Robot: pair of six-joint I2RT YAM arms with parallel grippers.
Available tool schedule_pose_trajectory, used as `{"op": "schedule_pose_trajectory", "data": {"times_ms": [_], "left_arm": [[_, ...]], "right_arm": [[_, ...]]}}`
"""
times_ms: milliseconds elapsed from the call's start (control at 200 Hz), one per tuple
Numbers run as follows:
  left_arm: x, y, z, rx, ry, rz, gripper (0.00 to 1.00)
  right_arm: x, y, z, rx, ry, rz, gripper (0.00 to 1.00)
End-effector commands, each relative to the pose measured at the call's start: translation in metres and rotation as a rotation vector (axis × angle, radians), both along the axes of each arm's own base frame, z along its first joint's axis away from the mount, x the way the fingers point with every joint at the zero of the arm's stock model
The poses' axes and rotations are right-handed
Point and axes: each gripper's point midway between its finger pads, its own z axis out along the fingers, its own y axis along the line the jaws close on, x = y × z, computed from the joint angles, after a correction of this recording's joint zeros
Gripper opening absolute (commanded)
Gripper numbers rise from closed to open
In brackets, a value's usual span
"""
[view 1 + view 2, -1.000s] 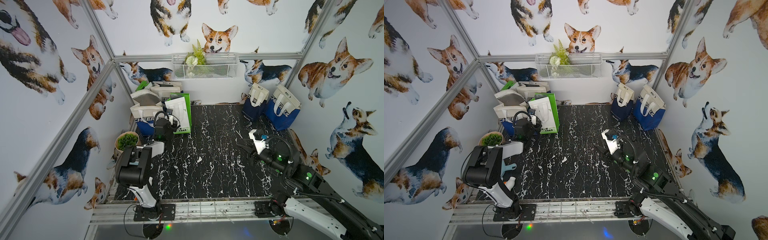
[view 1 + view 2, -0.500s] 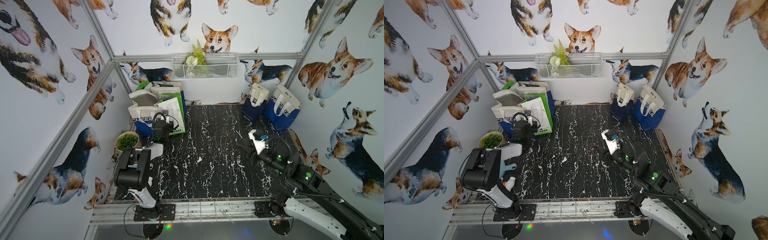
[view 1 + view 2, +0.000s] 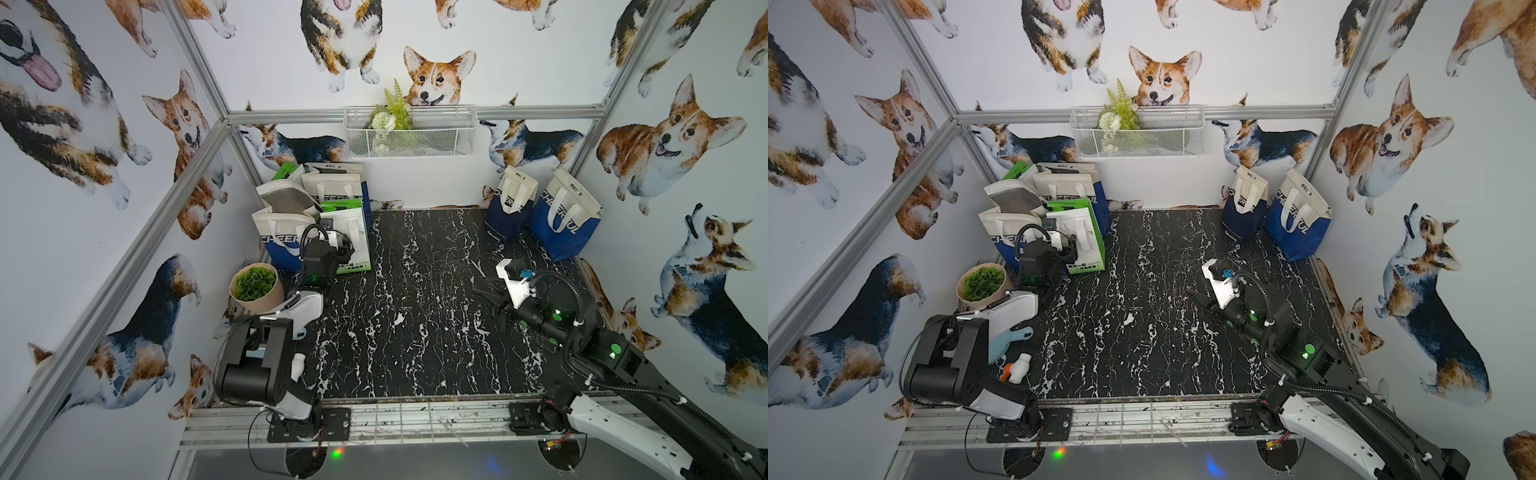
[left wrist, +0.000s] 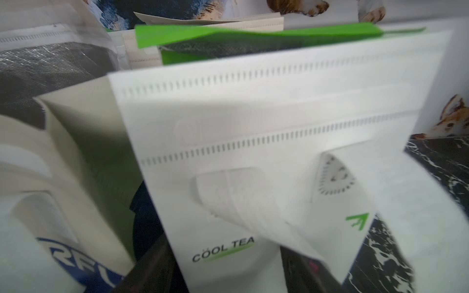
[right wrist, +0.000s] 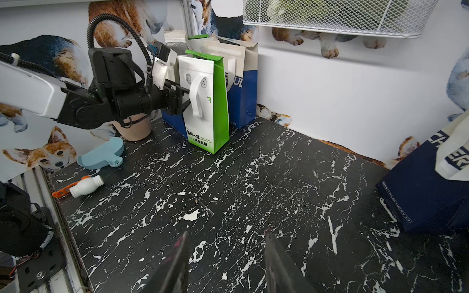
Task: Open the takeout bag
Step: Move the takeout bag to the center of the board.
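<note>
The takeout bag (image 3: 351, 237) (image 3: 1084, 237) (image 5: 205, 114) (image 4: 253, 126), white in front with green sides, stands upright at the back left of the black marble table. Its green top flap rises behind the white front panel, and a dark gap shows between them. A white handle (image 5: 196, 99) hangs down the front. My left gripper (image 3: 347, 249) (image 3: 1073, 249) (image 5: 184, 99) (image 4: 228, 256) is open, its fingers spread close against the bag's front by the handle. My right gripper (image 3: 482, 291) (image 3: 1196, 297) (image 5: 225, 243) hovers open over bare table, holding nothing.
Blue-and-white bags (image 3: 282, 241) crowd behind and beside the takeout bag. Two more blue bags (image 3: 509, 208) (image 3: 565, 220) stand at the back right. A potted plant (image 3: 255, 286), a blue scoop (image 5: 101, 154) and a white bottle (image 5: 86, 186) lie along the left edge. A wire basket (image 3: 409, 131) hangs on the back wall.
The takeout bag has shifted a little toward the other bags and now stands more upright. The left gripper's jaws have parted. The right arm has not moved.
</note>
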Motion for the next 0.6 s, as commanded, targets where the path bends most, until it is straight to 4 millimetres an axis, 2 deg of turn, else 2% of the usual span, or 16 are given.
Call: {"op": "schedule_pose_trajectory", "data": {"times_ms": [0, 155, 215, 350, 516, 596], "left_arm": [[-0.026, -0.014, -0.011, -0.120, 0.093, -0.033, 0.69], [-0.068, -0.052, -0.009, -0.122, 0.085, -0.115, 0.74], [-0.083, -0.057, -0.007, -0.123, 0.085, -0.117, 0.74], [-0.112, -0.070, 0.011, -0.227, 0.039, -0.192, 0.74], [-0.142, -0.093, 0.022, -0.244, 0.000, -0.287, 0.74], [-0.151, -0.108, 0.018, -0.250, 0.012, -0.341, 0.74]], "right_arm": [[0.003, 0.001, 0.007, 0.016, -0.029, -0.009, 0.49], [0.002, 0.000, 0.007, 0.020, -0.027, -0.011, 0.49], [0.002, -0.001, 0.008, 0.025, -0.029, -0.011, 0.49], [0.004, -0.001, 0.005, 0.022, -0.042, -0.020, 0.50], [0.022, -0.008, 0.000, -0.012, -0.074, -0.104, 0.53], [0.036, -0.014, -0.003, -0.018, -0.087, -0.157, 0.54]]}}
